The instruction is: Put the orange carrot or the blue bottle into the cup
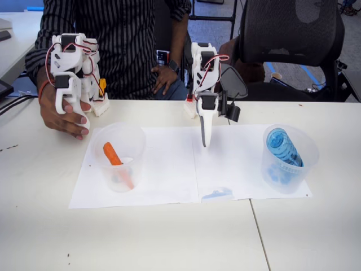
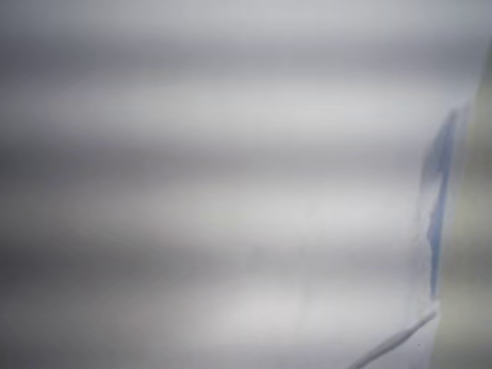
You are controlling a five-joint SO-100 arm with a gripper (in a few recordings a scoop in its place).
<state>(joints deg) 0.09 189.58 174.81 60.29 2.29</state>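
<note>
In the fixed view the orange carrot [image 1: 113, 154] leans inside a clear cup [image 1: 138, 152] on the left of the white paper. The blue bottle [image 1: 282, 147] stands tilted in a second clear cup [image 1: 310, 164] on the right. Which of them carries a green mark I cannot tell. My gripper [image 1: 205, 141] hangs between the two cups, pointing down at the paper, its fingers together and holding nothing. It touches neither cup.
Two white paper sheets [image 1: 169, 169] lie side by side under the cups on the white table [image 1: 169, 237]. A small blue smear [image 1: 217, 195] marks the paper's front edge and shows blurred in the wrist view [image 2: 438, 200]. A person sits behind the table.
</note>
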